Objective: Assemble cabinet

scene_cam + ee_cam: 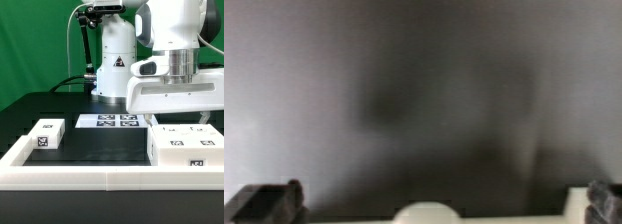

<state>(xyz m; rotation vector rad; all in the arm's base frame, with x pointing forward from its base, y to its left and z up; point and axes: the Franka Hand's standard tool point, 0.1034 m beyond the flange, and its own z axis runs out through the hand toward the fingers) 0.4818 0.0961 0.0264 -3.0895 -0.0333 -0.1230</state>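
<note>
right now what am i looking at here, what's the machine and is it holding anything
A white robot arm with a two-finger gripper. One picture comes from a camera off the arm that sees the whole scene; the blurry one comes from a camera on the wrist, looking past the fingers. On the black table lie a small tagged block, a bigger tagged white box by the gripper, a flat marker board and a low white rail. The gripper is open and holds nothing.

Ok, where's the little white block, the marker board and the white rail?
little white block [47, 128]: exterior view, top face.
marker board [108, 121]: exterior view, its middle.
white rail [100, 178]: exterior view, top surface.
</note>
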